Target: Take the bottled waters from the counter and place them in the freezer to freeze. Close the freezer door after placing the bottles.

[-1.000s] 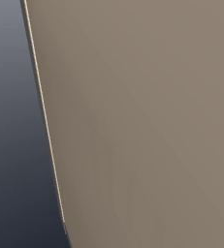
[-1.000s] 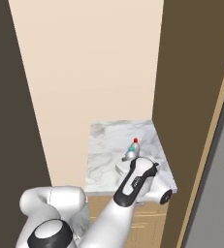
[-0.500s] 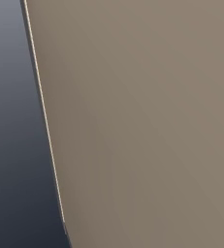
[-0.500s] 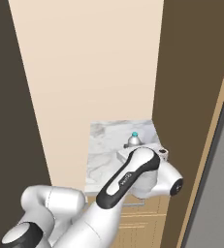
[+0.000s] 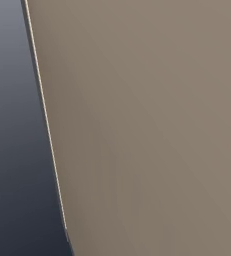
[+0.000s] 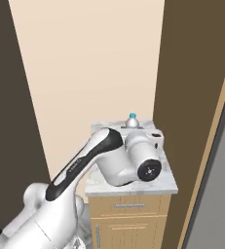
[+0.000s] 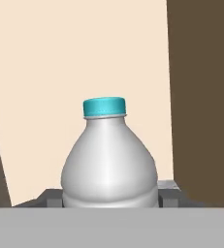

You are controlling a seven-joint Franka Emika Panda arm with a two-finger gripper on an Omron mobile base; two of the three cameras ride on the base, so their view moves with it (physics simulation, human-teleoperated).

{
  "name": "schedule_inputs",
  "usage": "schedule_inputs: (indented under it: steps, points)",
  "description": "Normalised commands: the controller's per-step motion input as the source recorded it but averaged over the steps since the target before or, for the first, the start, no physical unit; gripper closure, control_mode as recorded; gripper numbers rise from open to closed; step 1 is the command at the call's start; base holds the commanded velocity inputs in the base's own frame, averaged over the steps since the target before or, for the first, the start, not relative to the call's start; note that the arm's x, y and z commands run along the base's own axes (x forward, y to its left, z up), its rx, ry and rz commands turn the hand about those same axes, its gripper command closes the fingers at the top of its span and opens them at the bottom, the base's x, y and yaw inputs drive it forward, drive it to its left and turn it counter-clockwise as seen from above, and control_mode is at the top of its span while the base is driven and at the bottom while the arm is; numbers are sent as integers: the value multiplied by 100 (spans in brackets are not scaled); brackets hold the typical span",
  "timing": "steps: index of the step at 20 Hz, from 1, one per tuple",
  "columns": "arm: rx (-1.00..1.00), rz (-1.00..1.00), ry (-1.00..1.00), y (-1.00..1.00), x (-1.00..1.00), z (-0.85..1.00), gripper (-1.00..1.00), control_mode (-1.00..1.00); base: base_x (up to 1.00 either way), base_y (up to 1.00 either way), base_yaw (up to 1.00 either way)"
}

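You see the gripper (image 7: 111, 201) jaws closed around 1 teal-capped bottle (image 7: 108, 164) | bottle upright | cream wall (image 7: 84, 58) behind | arm over marble counter (image 6: 133, 187)

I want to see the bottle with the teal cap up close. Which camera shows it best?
The hand view: the bottle stands big and centred. The right base view shows just its cap and shoulder behind the arm. The left base view faces blank panels.

Flat, even rendered light; soft, slightly blurred edges.
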Motion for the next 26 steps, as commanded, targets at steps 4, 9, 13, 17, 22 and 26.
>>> schedule_inputs:
  steps: [4, 9, 13, 17, 22, 26]
  points:
    - [-9, -39, 17, 36, -9, 88, 100, -100, 0, 0, 0]
    - [-1, -37, 32, 50, -4, 62, 100, -100, 0, 0, 0]
    - [0, -35, 26, 45, -21, 37, 100, -100, 0, 0, 0]
    - [0, -46, 25, 30, -25, 9, 100, -100, 0, 0, 0]
    - [1, -19, 11, 26, -25, -1, 100, -100, 0, 0, 0]
    - [8, 22, 0, 4, -37, -13, 100, -100, 0, 0, 0]
